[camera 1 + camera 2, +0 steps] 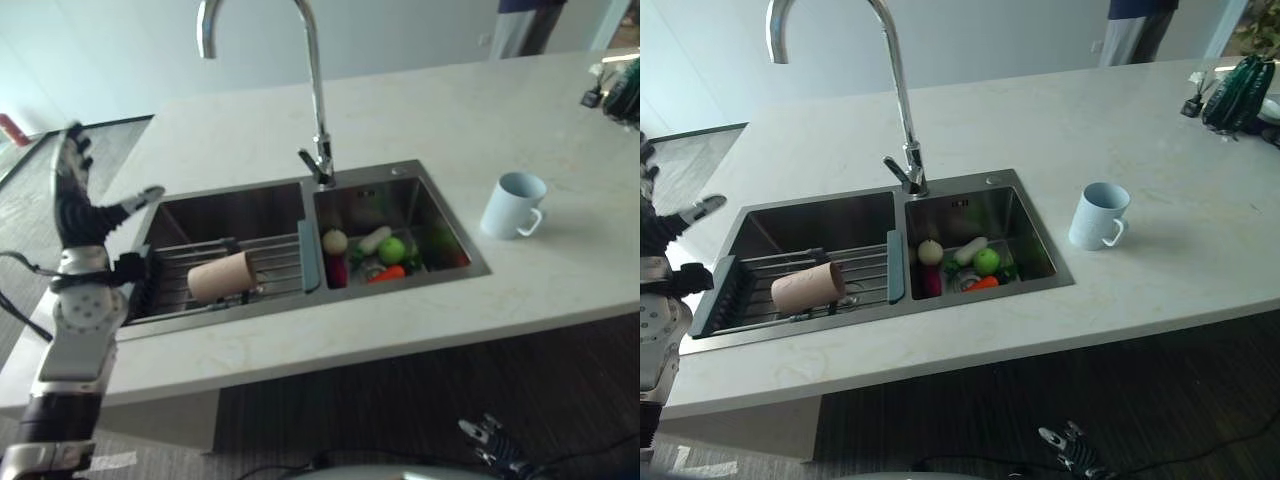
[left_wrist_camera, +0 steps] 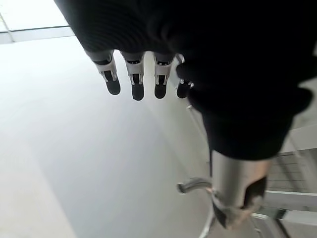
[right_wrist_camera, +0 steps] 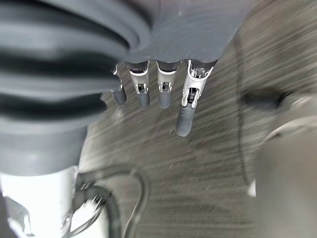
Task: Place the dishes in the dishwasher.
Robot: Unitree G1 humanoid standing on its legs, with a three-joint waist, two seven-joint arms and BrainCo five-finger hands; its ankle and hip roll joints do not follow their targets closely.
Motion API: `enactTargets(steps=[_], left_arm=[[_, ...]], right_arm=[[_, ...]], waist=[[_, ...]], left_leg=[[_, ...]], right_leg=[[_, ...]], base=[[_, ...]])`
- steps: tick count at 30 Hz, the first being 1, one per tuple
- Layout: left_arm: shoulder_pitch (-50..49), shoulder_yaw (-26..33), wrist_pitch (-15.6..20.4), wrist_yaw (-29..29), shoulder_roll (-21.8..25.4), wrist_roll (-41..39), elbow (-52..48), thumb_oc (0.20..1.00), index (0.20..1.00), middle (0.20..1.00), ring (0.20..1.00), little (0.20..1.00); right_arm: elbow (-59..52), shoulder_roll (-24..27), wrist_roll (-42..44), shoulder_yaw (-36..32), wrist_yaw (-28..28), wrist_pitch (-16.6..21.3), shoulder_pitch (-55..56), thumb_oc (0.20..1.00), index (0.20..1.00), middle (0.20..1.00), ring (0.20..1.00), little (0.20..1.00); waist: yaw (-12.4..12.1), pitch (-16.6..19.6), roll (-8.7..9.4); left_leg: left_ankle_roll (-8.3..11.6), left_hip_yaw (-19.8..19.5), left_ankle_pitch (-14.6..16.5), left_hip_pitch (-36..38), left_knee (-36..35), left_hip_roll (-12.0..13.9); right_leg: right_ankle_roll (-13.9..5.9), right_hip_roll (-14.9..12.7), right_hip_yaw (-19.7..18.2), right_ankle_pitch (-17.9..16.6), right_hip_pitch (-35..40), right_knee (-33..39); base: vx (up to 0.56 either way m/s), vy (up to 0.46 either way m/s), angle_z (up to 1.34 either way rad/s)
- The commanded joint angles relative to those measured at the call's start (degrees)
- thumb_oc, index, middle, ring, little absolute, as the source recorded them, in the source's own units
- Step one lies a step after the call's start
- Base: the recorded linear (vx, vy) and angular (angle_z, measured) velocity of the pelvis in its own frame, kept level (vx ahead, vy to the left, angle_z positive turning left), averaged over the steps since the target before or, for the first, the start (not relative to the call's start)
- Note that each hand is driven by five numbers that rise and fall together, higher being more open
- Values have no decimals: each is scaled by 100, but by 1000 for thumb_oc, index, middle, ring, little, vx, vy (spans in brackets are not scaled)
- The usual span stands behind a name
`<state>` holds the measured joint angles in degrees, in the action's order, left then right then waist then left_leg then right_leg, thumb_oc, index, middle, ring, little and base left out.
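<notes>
Both empty: left hand [image 1: 78, 195] splayed, right hand [image 3: 163, 89] slack (palm hidden).

A tan cup [image 1: 222, 276] lies on its side on my drying rack [image 1: 270, 262] in the left basin of the sink [image 1: 440, 215]. A pale blue mug [image 1: 514, 205] stands upright on the worktop [image 1: 420, 110], just beside the sink's right edge, handle toward the front.

no text, label or number can be read on the tan cup [image 1: 222, 276], the pale blue mug [image 1: 514, 205] or the sink [image 1: 400, 178].
</notes>
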<state>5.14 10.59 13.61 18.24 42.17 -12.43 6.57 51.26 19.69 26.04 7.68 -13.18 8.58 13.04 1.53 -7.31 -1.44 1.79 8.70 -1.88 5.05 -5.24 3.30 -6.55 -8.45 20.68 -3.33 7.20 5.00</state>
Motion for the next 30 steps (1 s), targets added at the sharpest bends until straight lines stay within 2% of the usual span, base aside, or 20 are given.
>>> enactTargets(steps=[1,10,13,15,18,19,23,25,26,30], left_arm=[[437,258,180,-253,382,473,338,1000,1000,1000,1000,1000],[775,-491,-119,-954,442,933,614,1000,1000,1000,1000,1000],[867,-678,-363,-1461,540,925,817,1000,1000,1000,1000,1000],[844,-703,-485,-1561,555,938,899,1000,1000,1000,1000,1000],[745,-727,-360,-1740,723,1345,1167,1000,1000,1000,1000,1000],[726,-741,-339,-2052,839,1424,1191,1000,1000,1000,1000,1000],[739,-849,-388,-2349,1095,1783,1362,1000,1000,1000,1000,1000],[749,-888,-366,-2361,1230,1929,1436,1000,1000,1000,1000,1000],[781,-912,-425,-2418,1399,1967,1516,1000,1000,1000,1000,1000],[767,-897,-372,-2432,1558,2154,1620,1000,1000,1000,1000,1000]], right_arm=[[51,24,-90,4,-67,125,-474,1000,1000,1000,1000,1000],[-233,184,-95,-78,-129,85,-559,1000,1000,1000,1000,1000],[-380,254,-82,-96,-166,32,-593,1000,1000,1000,1000,1000],[-444,276,-79,-106,-175,-11,-601,1000,1000,1000,1000,1000],[-535,303,-92,-137,-226,-74,-575,1000,1000,1000,1000,1000],[-593,324,-5,-147,-245,-152,-577,1000,1000,1000,1000,1000],[-606,400,34,-181,-301,-201,-648,1000,1000,1000,1000,1000],[-637,429,105,-180,-318,-249,-663,1000,1000,1000,1000,1000],[-686,453,394,-196,-343,-408,-683,1000,1000,1000,1000,1000],[-674,487,617,-280,-360,-519,-698,1000,1000,1000,1000,1000]], waist=[[-129,-454,97],[-42,-696,109],[-20,-789,104],[-17,-822,95],[-12,-867,72],[-15,-896,55],[-20,-949,-16],[-22,-965,-38],[-24,-998,-65],[-42,-1038,-103]], left_leg=[[7,198,531,98,24,19],[12,299,401,-79,24,61],[8,318,353,-157,24,58],[6,319,340,-172,27,50],[4,334,315,-204,61,47],[1,336,307,-229,77,46],[-3,312,288,-288,94,22],[-1,313,279,-310,103,17],[-4,312,270,-349,115,6],[-14,301,268,-406,122,-26]], right_leg=[[-305,-105,-143,549,21,-152],[-318,-83,-259,482,-223,-218],[-323,-87,-290,459,-327,-252],[-327,-84,-297,453,-343,-256],[-328,-96,-301,450,-368,-291],[-327,-107,-295,451,-391,-315],[-336,-120,-294,437,-433,-338],[-342,-131,-282,433,-451,-353],[-348,-147,-271,426,-484,-368],[-358,-167,-242,412,-525,-372]], base=[[-47,26,1],[-49,35,-3],[-56,25,-8],[-23,7,0],[0,0,0],[0,0,0],[-12,25,1],[-10,39,0],[-19,40,0],[-9,12,0]])
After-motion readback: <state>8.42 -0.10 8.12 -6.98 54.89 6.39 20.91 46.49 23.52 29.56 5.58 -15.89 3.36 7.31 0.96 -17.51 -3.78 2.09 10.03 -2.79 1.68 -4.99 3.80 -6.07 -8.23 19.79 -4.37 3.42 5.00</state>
